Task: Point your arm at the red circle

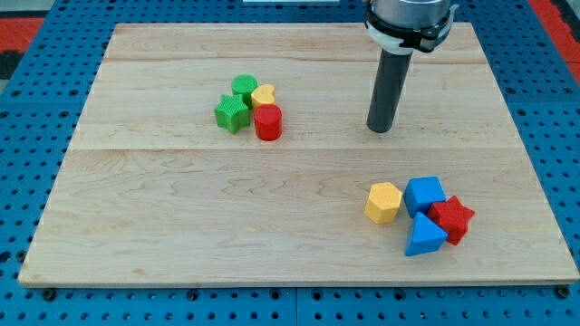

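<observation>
The red circle (268, 121) sat on the wooden worktop (181, 226), toward the view's upper left of centre, and everything else could be placed from it. Touching it at its upper left was a green star (232, 113); just above that stood a green cylinder (244, 88), and a yellow heart (264, 95) pressed against the red circle's top edge. The four made one tight cluster.

The dark rod came down from the view's top, and my tip (380, 129) rested on the boards well to the right of the red circle, at about its height in the view, with bare wood between them. There was no claw on this arm to be spread or pressed together, only the rod.

Far to the lower right of the red circle lay a second group: a yellow hexagon (383, 202), a blue cube (424, 194), a blue triangle (424, 236) and a red star (453, 218), all huddled close.
</observation>
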Motion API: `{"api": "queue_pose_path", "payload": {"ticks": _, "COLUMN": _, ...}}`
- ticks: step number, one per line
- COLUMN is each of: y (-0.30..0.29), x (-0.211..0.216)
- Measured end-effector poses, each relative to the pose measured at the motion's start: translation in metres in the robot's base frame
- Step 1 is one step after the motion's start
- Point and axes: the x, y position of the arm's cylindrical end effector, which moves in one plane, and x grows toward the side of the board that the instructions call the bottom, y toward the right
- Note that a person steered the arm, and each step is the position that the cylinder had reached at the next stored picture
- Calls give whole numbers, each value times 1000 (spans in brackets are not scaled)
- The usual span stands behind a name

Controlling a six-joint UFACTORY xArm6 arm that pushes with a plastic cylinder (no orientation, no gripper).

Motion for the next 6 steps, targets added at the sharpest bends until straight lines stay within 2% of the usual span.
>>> {"api": "queue_pose_path", "payload": {"ticks": 6, "y": -6, "x": -10}}
